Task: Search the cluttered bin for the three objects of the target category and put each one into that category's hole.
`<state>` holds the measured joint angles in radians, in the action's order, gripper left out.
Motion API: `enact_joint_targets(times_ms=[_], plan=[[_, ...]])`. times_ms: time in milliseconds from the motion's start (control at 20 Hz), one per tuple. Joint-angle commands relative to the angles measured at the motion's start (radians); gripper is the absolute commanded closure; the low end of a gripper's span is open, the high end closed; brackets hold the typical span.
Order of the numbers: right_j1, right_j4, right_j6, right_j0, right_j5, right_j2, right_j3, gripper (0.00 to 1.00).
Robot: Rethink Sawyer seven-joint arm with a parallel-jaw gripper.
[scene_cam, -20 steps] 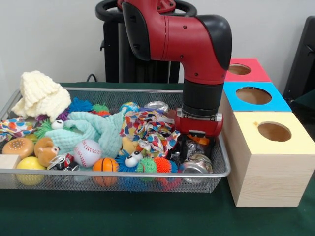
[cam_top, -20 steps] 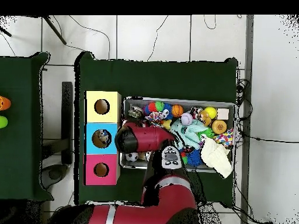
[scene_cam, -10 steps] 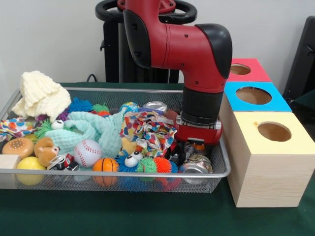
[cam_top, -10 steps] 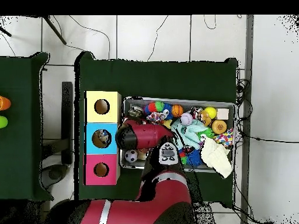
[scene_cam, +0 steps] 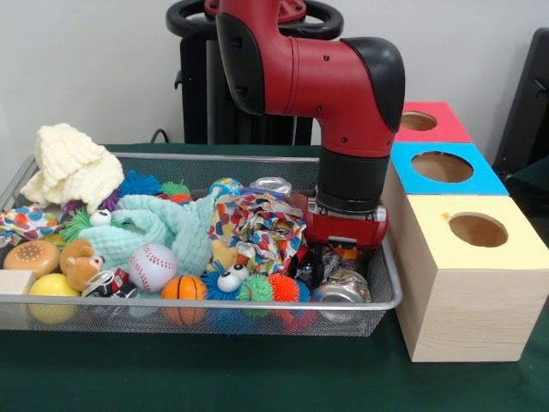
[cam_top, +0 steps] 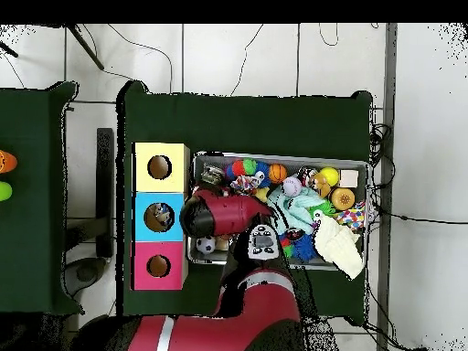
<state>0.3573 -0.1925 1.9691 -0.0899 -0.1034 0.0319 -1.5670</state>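
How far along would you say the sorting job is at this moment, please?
Possibly done: something already lies inside the blue box's hole in the overhead view; I cannot tell what it is. In hand: the gripper is down in the wire bin among crushed cans, its grasp hidden. Left: the yellow box's hole and red box's hole look empty, and the bin is full.

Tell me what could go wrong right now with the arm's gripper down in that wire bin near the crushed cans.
1. The gripper sits low beside the multicoloured patterned cloth; it could snag the cloth and drag it up.
2. The crushed silver metal can lies against the wire mesh bin's front rim, so a push could jam it there.
3. The fingers are hidden among the clutter, so a grasp might catch the wrong item or nothing.
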Motion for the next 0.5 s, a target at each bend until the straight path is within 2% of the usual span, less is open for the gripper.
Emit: enact_joint_targets(times_ms=[50, 500], plan=[[-0.008, -0.104, 0.024, -0.063, 0.030, -0.208, -0.189, 0.00], [0.027, -0.133, 0.037, -0.078, 0.017, -0.215, -0.218, 0.00]])
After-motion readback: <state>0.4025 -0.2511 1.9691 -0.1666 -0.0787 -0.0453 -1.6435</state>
